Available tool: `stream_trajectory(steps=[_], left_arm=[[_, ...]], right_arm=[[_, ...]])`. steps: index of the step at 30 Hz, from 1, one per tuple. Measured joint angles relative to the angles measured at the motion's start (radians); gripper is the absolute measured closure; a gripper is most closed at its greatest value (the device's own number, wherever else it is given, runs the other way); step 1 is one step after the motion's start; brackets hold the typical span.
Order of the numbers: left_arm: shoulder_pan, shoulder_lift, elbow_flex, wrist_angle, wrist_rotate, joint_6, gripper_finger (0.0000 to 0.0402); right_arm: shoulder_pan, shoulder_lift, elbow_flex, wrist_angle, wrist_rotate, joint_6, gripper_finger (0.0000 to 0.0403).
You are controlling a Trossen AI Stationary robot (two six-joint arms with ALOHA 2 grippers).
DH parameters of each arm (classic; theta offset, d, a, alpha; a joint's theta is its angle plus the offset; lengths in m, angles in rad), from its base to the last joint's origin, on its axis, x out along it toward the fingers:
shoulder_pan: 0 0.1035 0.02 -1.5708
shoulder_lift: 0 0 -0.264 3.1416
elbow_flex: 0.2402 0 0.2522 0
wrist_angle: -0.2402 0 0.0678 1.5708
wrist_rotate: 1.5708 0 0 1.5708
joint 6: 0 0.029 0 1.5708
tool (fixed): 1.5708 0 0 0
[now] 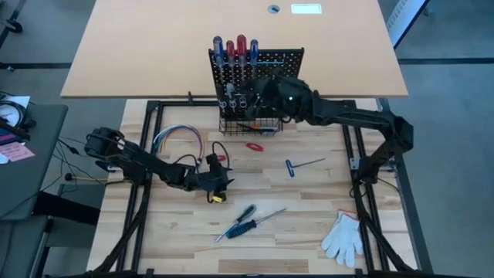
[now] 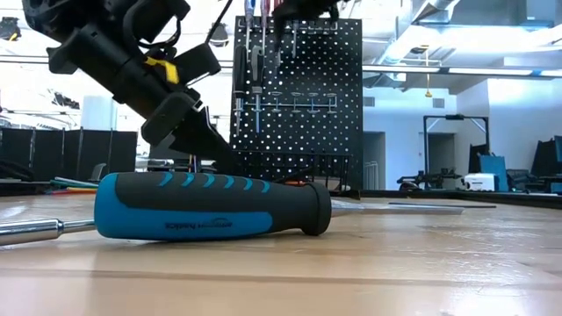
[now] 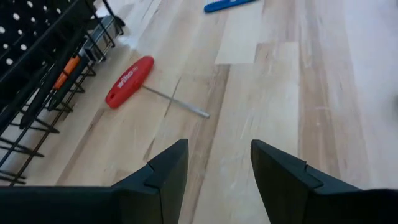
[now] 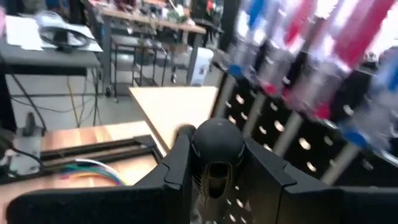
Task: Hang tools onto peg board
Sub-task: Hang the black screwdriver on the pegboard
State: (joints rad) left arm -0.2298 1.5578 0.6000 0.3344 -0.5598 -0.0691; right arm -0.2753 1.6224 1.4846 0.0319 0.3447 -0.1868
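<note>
While a white work glove (image 1: pixel 343 238) lies at the near right corner of the counter (image 1: pixel 309 208), two screwdrivers rest mid-front: one blue-handled (image 1: pixel 238 228), one black-handled (image 1: pixel 245 212). From counter height, the blue-and-black handle (image 2: pixel 211 218) fills the foreground and blocks much of what lies behind it.

Just beyond them, the left gripper (image 1: pixel 218 185) hangs low over the wood, its fingers (image 3: pixel 165 174) parted with nothing between them. Its wrist camera alone shows a red T-handled key (image 3: pixel 134 84) lying ahead, near the black wire basket (image 3: pixel 43 93) in which an orange item can be made out. From overhead that red key (image 1: pixel 254 146) is only a small mark. A blue T-handled key (image 1: pixel 297 164) lies to the right, and a looped bundle of coloured wires (image 1: pixel 177 137) to the left.

Farther back, the peg board (image 1: pixel 270 66) stands upright with red- and blue-handled screwdrivers (image 1: pixel 235 50) seated in its ring holders. The right gripper (image 1: pixel 262 93) is up against the board's front, fingers closed on a dark round-ended handle (image 4: pixel 216 143), seen only from its wrist camera. From above, the arm hides that tool, and the low view cuts the gripper off at the top edge. The hung handles are blurred in the right wrist view.
</note>
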Motion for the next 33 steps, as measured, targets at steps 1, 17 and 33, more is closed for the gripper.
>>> stream_trajectory(steps=[1,17,33], left_arm=[[0.0,0.0,0.0,0.0,0.0,0.0,0.0233],[0.0,0.0,0.0,0.023,-0.002,0.0,0.0233],[0.0,0.0,0.0,0.024,-0.002,-0.003,0.0233]], right_arm=[[-0.005,0.002,-0.001,-0.009,0.0,0.003,0.0301],[-0.028,0.003,-0.003,-0.062,-0.01,0.07,0.0301],[-0.064,0.119,-0.004,-0.063,-0.033,0.106,0.0301]])
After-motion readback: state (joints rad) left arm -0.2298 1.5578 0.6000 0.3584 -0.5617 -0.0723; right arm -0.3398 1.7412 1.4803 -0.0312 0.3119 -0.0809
